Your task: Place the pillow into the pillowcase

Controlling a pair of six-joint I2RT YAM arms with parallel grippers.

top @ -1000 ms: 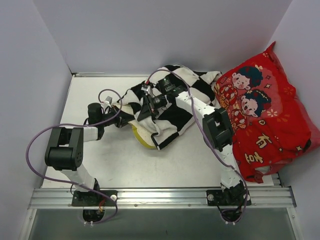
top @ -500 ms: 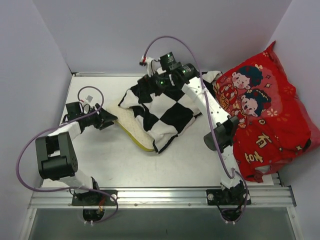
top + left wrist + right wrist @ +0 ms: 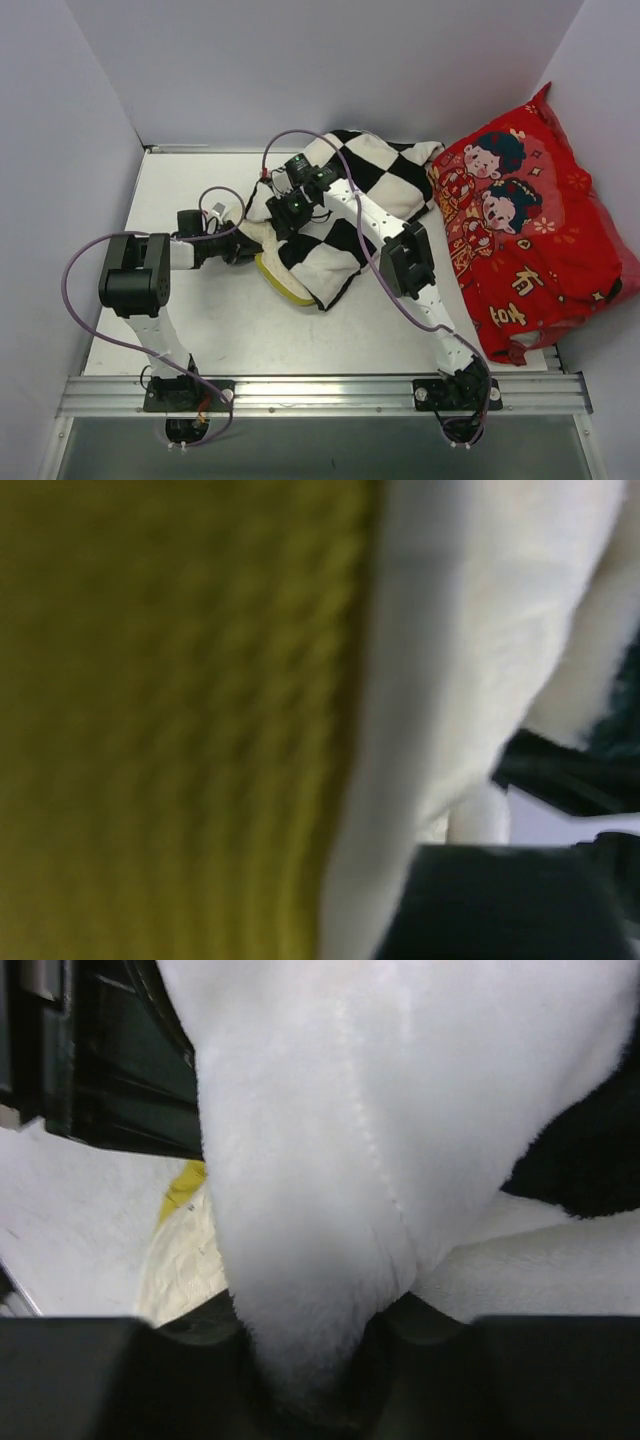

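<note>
Both arms are back at centre frame. The right pincer [image 3: 285, 213] pinches a fold of the case [image 3: 375, 185]. The left pincer [image 3: 238, 250] meets the pillow [image 3: 283, 290], its grip unclear. The pillow is still partly out.

The limp black-and-white checked pillowcase [image 3: 400, 170] is lying crumpled mid-table, draping over the cream pillow [image 3: 272, 270], whose yellow-edged near-left corner is sticking out flat beneath it.

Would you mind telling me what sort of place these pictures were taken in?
Probably a robot test booth, not a bedroom: plain walls box in a white table, two arms are bolted to a metal rail, and the pillowcase looks like a prop.
</note>
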